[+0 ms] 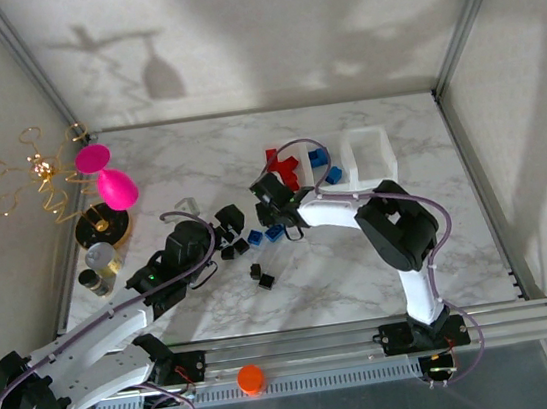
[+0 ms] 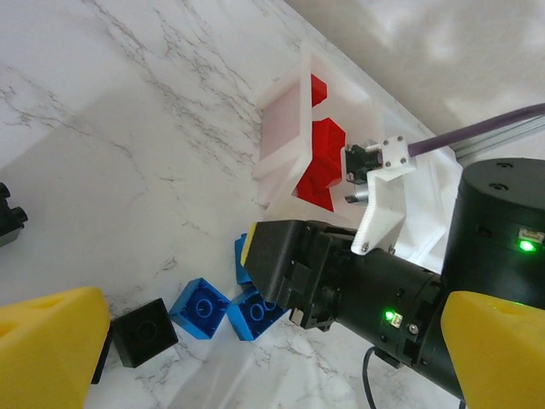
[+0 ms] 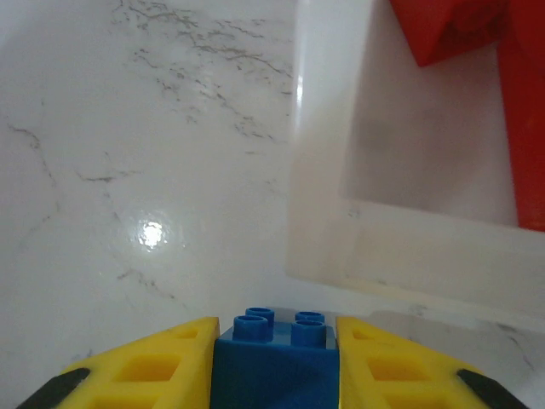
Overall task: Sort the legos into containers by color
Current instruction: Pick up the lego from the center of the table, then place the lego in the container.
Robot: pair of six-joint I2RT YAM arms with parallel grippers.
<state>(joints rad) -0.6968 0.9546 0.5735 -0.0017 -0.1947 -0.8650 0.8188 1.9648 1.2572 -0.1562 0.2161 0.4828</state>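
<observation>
right claw point(image 3: 274, 332) is clamped on a blue brick point(image 3: 272, 371) with the containers point(image 3: 400, 247) just ahead, but the compartment point(image 3: 426, 145) facing it holds red bricks point(image 3: 460, 34), so I'd guess it needs the next one to the right where blue ones point(image 1: 320, 157) sit; left claw point(image 1: 227, 221) hangs wide open, empty, farther back.

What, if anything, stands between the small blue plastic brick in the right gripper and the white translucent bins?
Nothing visible: only bare marble lies between the blue brick and the near wall of the bins.
</observation>
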